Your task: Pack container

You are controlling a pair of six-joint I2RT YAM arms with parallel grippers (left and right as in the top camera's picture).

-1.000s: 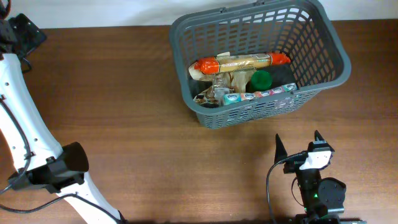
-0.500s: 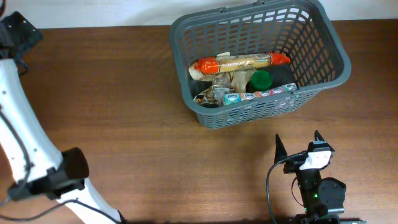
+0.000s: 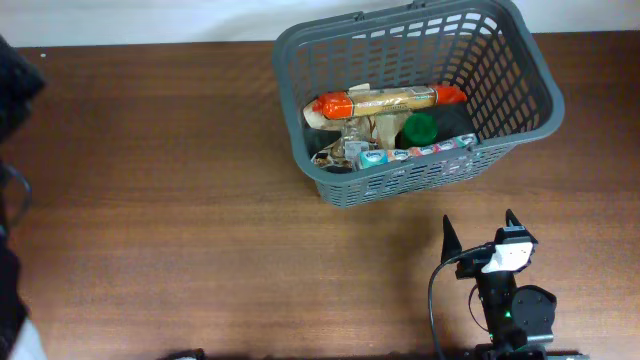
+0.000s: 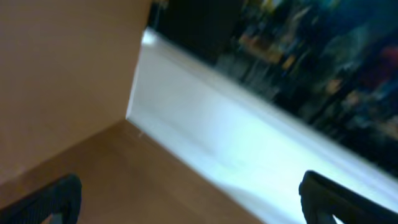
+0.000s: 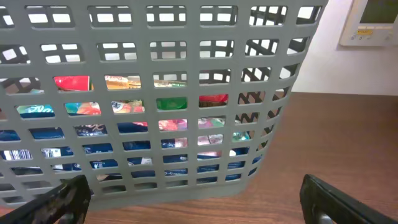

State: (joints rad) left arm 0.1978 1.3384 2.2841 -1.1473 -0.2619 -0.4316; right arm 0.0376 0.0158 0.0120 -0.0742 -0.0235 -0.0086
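Note:
The dark grey slotted basket (image 3: 520,125) stands at the back right of the table. Inside lie a long orange-ended packet (image 3: 390,100), a green round item (image 3: 420,127) and several small colourful packs (image 3: 420,152). The basket's lattice wall (image 5: 155,106) fills the left and middle of the right wrist view. My right gripper (image 3: 480,232) is open and empty at the front right, pointing at the basket's near side; its fingertips show wide apart in its wrist view (image 5: 199,199). My left gripper (image 4: 186,199) is open and empty in its blurred wrist view, at the table's far left edge.
A dark part of the left arm (image 3: 15,85) shows at the far left edge of the overhead view. The left wrist view shows the brown table (image 4: 143,186) edge, a white wall (image 4: 236,137) and a dim blurred room beyond.
The left arm has swung out to the left and almost left the overhead view. The right arm and the basket have not moved.

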